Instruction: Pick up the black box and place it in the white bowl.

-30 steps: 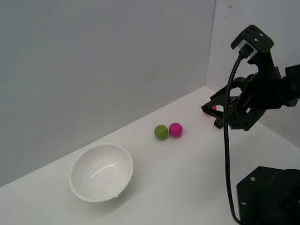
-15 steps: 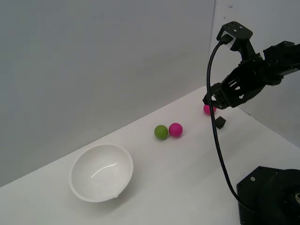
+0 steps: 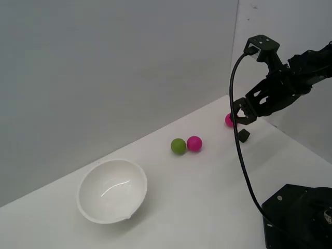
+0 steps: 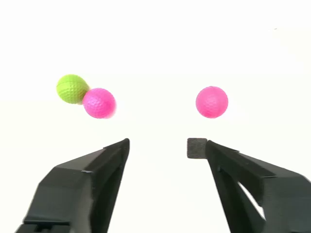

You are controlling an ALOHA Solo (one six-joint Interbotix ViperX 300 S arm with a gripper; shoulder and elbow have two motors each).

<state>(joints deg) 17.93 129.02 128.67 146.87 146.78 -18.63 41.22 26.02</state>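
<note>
The black box (image 3: 243,136) is a tiny cube lying on the white table at the exterior view's right. My gripper (image 3: 241,115) hangs open and empty just above it. In the wrist view the box (image 4: 197,148) sits inside the gap of the gripper (image 4: 167,145), right beside one fingertip (image 4: 214,149), with the other fingertip (image 4: 119,148) well away. The white bowl (image 3: 111,189) stands upright far off at the exterior view's left and is out of the wrist view.
A pink ball (image 3: 229,121) lies just beyond the box, also in the wrist view (image 4: 212,102). A green ball (image 3: 178,146) and another pink ball (image 3: 194,143) touch each other mid-table. The black robot base (image 3: 298,215) fills the lower right. A wall corner stands behind.
The arm has swung up and out from its low folded pose, uncovering the box. In the last half second the gripper has shifted slightly down and toward the box.
</note>
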